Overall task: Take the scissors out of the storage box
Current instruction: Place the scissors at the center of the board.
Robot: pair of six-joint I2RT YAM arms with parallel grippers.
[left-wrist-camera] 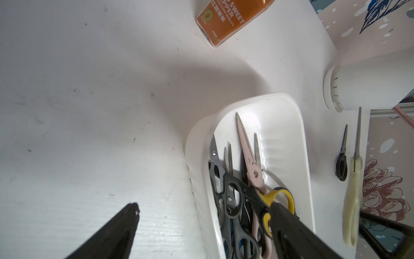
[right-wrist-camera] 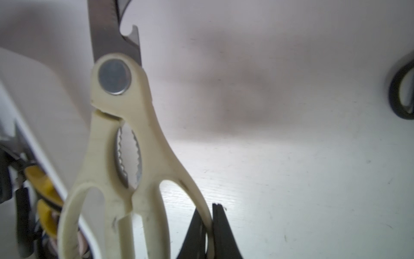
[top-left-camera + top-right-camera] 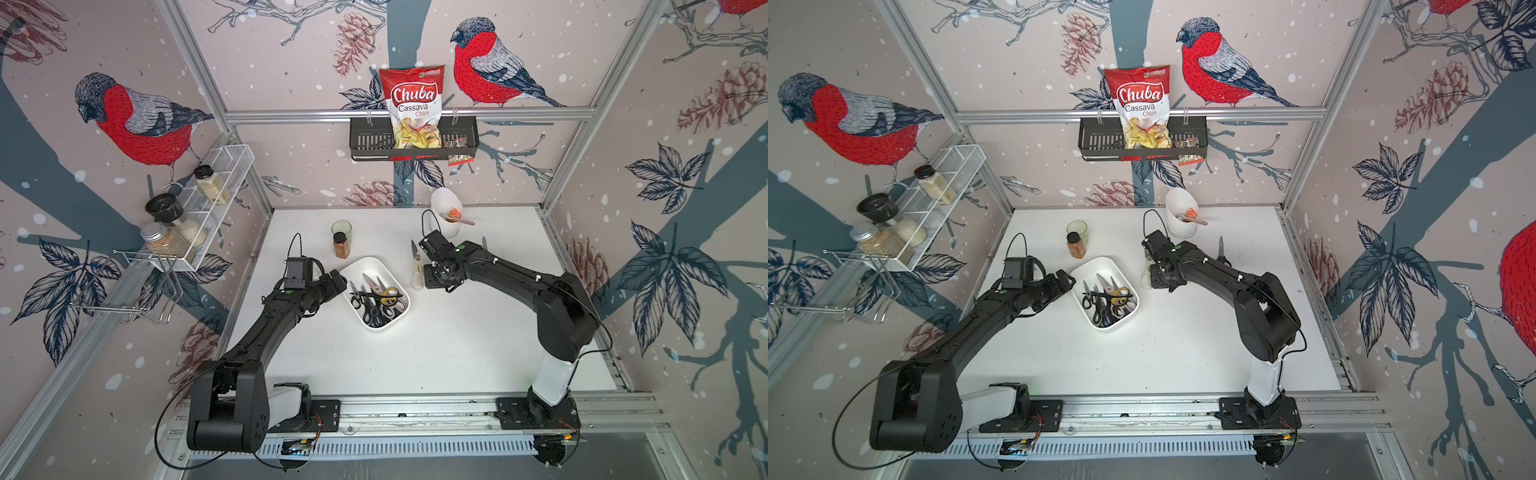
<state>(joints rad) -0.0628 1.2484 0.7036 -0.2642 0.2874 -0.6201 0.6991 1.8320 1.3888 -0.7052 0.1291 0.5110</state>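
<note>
The white storage box (image 3: 367, 263) (image 3: 1116, 263) sits mid-table with several scissors (image 3: 376, 297) (image 1: 248, 170) piled inside, handles black, pink and yellow-black. My left gripper (image 3: 338, 283) (image 1: 205, 205) is open at the box's left wall, one finger (image 1: 289, 226) over the pile, the other (image 1: 125, 224) over the table. My right gripper (image 3: 430, 272) (image 2: 207, 208) is shut on a handle loop of the cream scissors (image 3: 416, 266) (image 2: 121, 139), just right of the box, low over the table. A small black pair (image 3: 1222, 251) (image 1: 341, 163) lies further right.
An orange spice jar (image 3: 340, 245) and a green glass (image 3: 341, 229) stand behind the box. A tall white holder (image 3: 446, 208) is at the back wall. A black basket (image 3: 370, 143) with a chips bag hangs above; a wire rack (image 3: 216, 187) of jars hangs left.
</note>
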